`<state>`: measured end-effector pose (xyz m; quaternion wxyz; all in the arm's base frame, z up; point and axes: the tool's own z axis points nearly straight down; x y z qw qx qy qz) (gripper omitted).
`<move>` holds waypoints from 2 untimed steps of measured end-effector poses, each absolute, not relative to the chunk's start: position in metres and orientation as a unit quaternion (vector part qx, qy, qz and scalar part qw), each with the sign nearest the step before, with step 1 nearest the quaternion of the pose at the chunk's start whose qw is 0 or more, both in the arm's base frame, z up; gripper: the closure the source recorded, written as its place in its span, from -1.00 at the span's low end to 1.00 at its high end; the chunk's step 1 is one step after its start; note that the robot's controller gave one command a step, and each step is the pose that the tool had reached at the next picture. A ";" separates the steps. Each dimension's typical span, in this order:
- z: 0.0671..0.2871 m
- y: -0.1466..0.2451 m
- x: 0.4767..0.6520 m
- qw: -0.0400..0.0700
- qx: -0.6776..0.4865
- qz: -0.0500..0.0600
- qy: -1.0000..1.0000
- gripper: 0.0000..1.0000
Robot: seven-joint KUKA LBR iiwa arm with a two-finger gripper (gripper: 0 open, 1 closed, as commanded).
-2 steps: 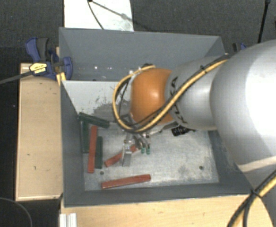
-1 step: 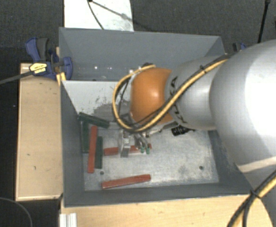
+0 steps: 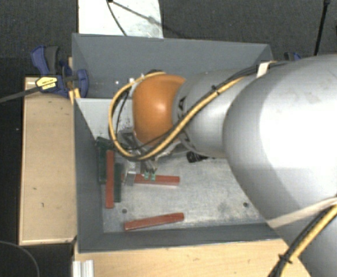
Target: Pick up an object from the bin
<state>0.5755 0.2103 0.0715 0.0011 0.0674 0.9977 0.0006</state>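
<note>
The silver arm lay across the right side of the grey bin. Its orange wrist cover pointed toward the left wall, and a yellow cable was looped round that cover. Below the cover the jaws hung low over the bin's floor, in its left half. Whether they were spread or pressed together could not be told, for the wrist and its cables hid most of them.

Right under the jaws was the left end of a flat red bar, which lay left to right about the middle of the floor. A small green patch showed just where the jaws met that end. Whether it belonged to the bar could not be told, nor whether the jaws touched the bar.

A second red bar lay near the front wall, slightly slanted and well apart from the first. Along the left wall a red stick and a dark green stick lay side by side, running from front to back, just left of the jaws. Beyond them, at the foot of the left wall, a dark green piece lay partly under the cable loop. The floor around these things was bare grey metal with a few dark specks.
</note>
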 end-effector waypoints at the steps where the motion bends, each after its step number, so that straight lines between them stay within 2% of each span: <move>1: 0.192 0.180 0.561 0.005 0.066 0.002 0.998 1.00; 2: 0.187 0.181 0.560 0.001 0.066 0.001 0.998 -1.00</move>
